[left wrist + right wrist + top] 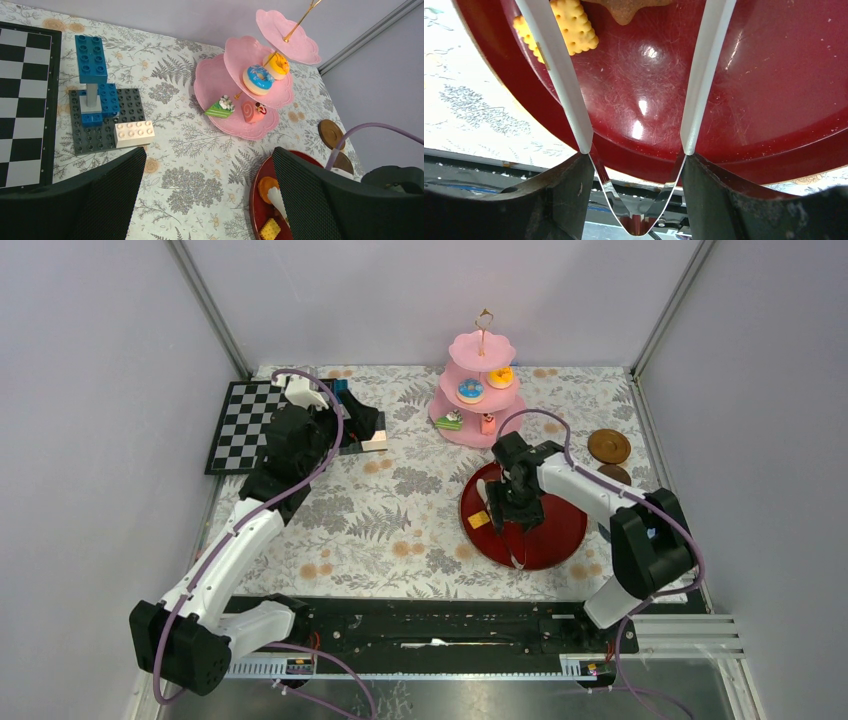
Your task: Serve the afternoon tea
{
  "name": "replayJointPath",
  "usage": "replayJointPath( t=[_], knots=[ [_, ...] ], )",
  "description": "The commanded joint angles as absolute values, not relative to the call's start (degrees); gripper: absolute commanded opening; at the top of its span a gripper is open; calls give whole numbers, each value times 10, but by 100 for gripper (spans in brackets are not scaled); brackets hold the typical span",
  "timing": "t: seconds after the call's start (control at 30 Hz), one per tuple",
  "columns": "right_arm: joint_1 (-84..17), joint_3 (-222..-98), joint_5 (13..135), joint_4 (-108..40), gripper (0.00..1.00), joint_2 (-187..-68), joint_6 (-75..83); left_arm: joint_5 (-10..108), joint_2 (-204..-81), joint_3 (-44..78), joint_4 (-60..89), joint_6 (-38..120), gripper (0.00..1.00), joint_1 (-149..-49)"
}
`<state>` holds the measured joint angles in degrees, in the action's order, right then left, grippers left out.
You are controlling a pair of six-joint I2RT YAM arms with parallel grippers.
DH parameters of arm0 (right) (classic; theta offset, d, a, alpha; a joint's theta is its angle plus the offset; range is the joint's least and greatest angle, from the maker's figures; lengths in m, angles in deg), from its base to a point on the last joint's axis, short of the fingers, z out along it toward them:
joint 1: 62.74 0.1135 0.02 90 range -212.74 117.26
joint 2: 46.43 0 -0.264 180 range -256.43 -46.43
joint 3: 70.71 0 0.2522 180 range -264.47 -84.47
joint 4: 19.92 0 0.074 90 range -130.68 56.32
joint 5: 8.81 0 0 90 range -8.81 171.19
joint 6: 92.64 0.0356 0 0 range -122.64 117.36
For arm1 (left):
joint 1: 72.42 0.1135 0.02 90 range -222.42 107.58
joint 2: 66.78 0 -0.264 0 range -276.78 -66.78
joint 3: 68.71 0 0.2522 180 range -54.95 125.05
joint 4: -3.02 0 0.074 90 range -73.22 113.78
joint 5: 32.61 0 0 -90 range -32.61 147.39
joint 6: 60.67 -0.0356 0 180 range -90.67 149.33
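Key relation: the yellow biscuit (579,27) lies on the dark red tray (774,100) beneath one blade of the white tongs (705,75), the one on the left of the wrist view. It is partly inside the gap and partly outside. The brown biscuit (626,10) sits between the two blades, further toward their tips.
Tongs' long axis: the hinge points to the tray's near rim and the blades run away over the tray floor. The tips are out of the wrist view.
Nearer arm: the right, directly above the tray.
Right hand (636,159): clamped on the tongs near the hinge, one finger outside each blade, and the blades stand spread.
Right arm pose: elbow bent, reaching in from the right side, wrist turned down.
Left hand (209,160): fingers apart, empty, hanging over the desk (190,150) at its far left, beside the building blocks (100,105).
Destination: the pink three-tier stand (212,80), beyond the tray toward the back wall, carries a blue donut (258,79) and a green cake piece (220,108).
Next move, judged: the brown biscuit looks better centred for a pinch, while the yellow one would need a sideways shift.
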<state>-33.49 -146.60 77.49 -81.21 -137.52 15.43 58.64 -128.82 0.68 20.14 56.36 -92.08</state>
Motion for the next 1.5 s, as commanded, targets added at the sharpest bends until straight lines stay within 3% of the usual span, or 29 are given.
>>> replayJointPath(
  t=[0.0,0.73,1.0,1.47],
  knots=[
    [-330,-1492,782,-832,68,-1404,134,583,-1282,33,182,561,99,-919],
    [-330,-1586,820,-885,63,-1507,96,577,-1280,36,183,563,99,-919],
    [-330,-1601,837,-889,47,-1459,110,577,-1283,36,183,563,99,-919],
    [-373,-1609,852,-894,48,-1357,121,558,-1284,37,181,573,99,-918]
  ],
)
